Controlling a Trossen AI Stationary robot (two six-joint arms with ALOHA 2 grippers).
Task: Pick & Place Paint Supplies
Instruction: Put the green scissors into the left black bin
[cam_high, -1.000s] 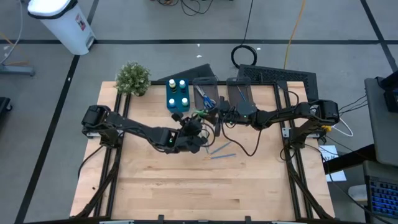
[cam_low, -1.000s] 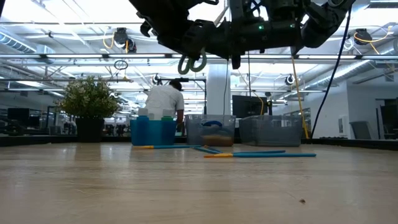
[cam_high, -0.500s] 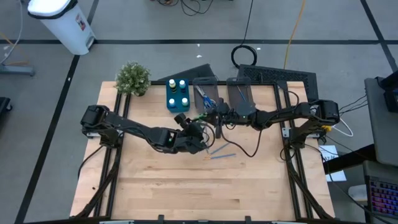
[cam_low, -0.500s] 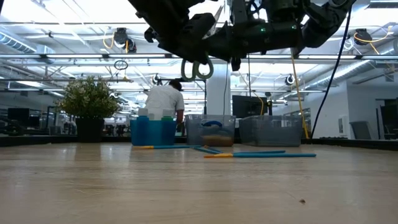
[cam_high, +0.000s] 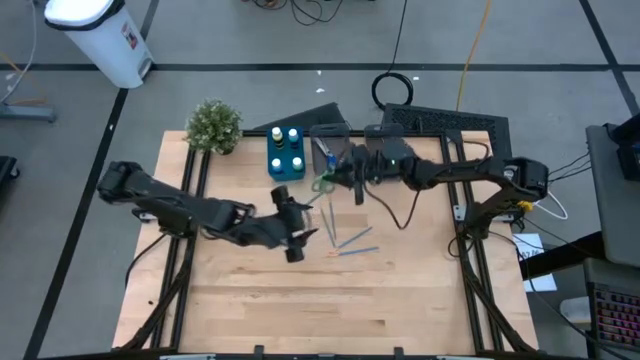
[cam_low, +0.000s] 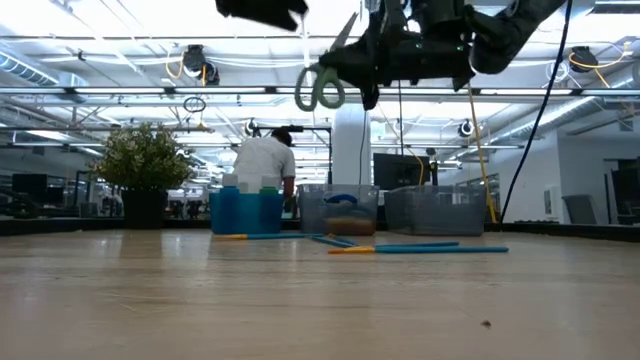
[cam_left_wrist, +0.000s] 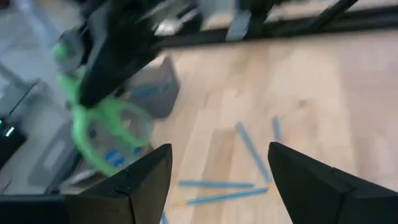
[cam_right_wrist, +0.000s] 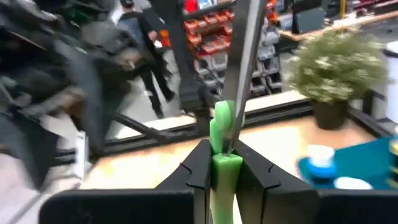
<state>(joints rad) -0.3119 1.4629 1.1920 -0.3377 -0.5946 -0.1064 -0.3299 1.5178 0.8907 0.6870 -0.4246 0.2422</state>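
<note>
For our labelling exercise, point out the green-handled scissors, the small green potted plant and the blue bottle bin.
green-handled scissors (cam_low: 320, 88), low view, on a handle loop.
small green potted plant (cam_high: 213, 125), high view, on its foliage.
blue bottle bin (cam_low: 245, 213), low view, on its front wall.

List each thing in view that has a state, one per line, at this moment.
green scissors: held in the air, blades closed
right gripper: shut on the scissors
left gripper: open, empty
brushes: lying loose on the table
blue bin: holds capped bottles

The wooden table carries bins, a plant and loose brushes.
</note>
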